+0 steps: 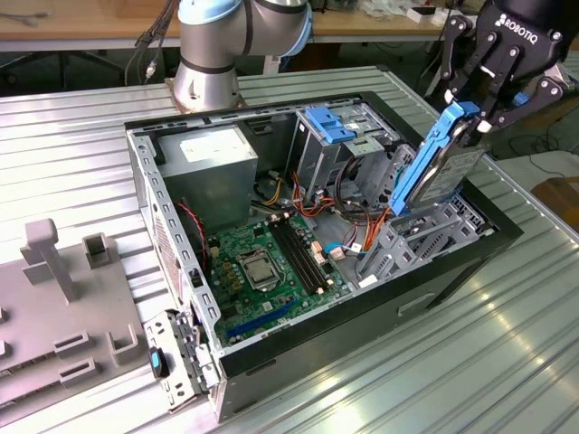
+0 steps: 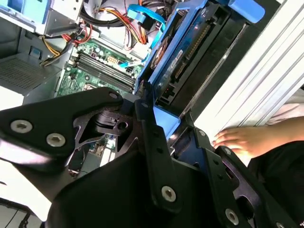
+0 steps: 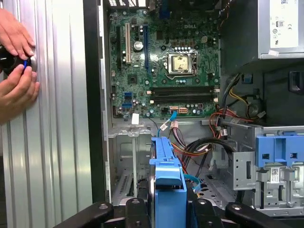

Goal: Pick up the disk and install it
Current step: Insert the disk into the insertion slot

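- Nearest to us is the ribbed metal table (image 1: 434, 380). A grey holder block (image 1: 63, 307) sits on it at the exterior view's left.
- The open computer case (image 1: 298, 348) lies on the table, with the green board (image 1: 262, 262) flat in its middle.
- On the exterior view's right side of the case we see the grey drive bay (image 1: 425, 240).
- The disk (image 1: 443, 172) stands tilted over that bay, with its low end down by it. We cannot tell if the two touch.
- The gripper (image 1: 475, 116) has the disk by its top end. Its jaws pinch the blue rails from both sides.
- Orange and red wires (image 1: 348, 212) lie just beside the low end of the disk. We think the disk could snag or squash them.
- The disk leans, so we think a corner could jam on the bay's edge. Since only one end is pinched, a jam might twist it loose.
- In the second wrist view, a person's hand (image 2: 244, 140) rests by the table's edge, near the case. We think a wide swing of the arm could bump it.
- Farther back stand the drive cage (image 1: 330, 136) with its blue latch and the grey power box (image 1: 213, 163).
- Farthest of all is the arm's base (image 1: 206, 72).
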Tool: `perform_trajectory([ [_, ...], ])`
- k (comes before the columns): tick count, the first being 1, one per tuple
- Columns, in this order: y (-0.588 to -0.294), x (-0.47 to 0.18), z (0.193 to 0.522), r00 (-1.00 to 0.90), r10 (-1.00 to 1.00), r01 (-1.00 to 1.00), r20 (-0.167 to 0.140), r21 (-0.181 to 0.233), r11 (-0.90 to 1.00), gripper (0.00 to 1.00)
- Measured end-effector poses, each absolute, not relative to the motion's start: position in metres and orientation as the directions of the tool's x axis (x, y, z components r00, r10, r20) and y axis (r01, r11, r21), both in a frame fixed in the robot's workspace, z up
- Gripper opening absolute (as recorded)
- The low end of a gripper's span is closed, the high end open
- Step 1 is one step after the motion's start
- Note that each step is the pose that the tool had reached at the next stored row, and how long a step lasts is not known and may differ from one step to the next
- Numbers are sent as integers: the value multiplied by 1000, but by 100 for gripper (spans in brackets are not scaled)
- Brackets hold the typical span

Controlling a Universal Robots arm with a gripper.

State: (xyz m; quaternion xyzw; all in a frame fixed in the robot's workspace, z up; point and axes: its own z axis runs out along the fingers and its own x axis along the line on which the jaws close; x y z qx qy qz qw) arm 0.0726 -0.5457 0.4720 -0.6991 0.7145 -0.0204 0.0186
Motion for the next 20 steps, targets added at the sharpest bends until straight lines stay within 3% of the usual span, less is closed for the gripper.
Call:
perform_trajectory([
  [6,-560,74,455,-33,-999,-998,2,-55,33,37],
  [20,-563,74,453,-17,-1000,-998,7,-55,16,37],
])
